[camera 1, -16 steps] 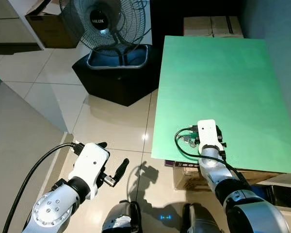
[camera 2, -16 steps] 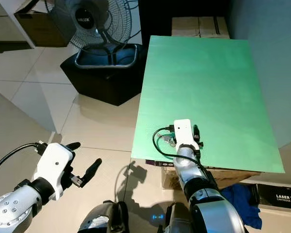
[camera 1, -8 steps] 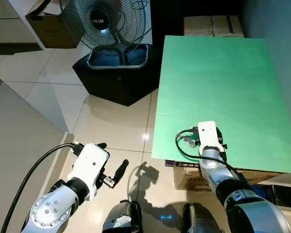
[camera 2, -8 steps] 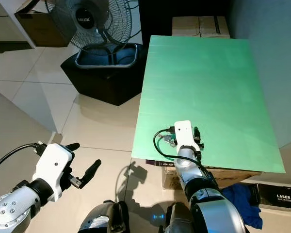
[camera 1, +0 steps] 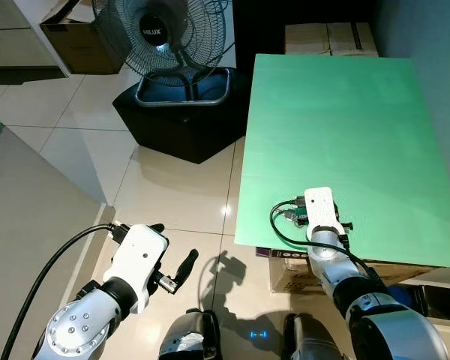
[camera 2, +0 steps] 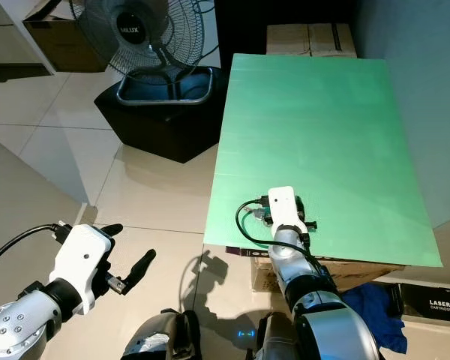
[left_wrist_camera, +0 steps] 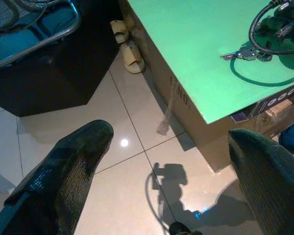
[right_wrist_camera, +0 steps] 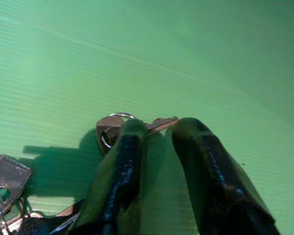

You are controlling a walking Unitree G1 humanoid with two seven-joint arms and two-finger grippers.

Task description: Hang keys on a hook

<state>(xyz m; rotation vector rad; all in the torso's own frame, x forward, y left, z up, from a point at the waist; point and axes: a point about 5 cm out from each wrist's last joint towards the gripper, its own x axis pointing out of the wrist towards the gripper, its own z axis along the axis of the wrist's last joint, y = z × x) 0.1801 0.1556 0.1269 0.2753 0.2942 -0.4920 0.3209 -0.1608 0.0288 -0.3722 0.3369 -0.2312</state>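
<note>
The right gripper (right_wrist_camera: 157,134) is closing narrow over the keys (right_wrist_camera: 117,128) near the green board's (camera 1: 337,120) front edge. Pickup step; lifting needs a firm pinch. The left gripper (left_wrist_camera: 166,147) is hanging wide open beside the board.

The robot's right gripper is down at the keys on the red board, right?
Almost, but the board is green, not red; both eye views show it. The rest holds: the right gripper is down at the keys on it, as the right wrist view shows.
</note>
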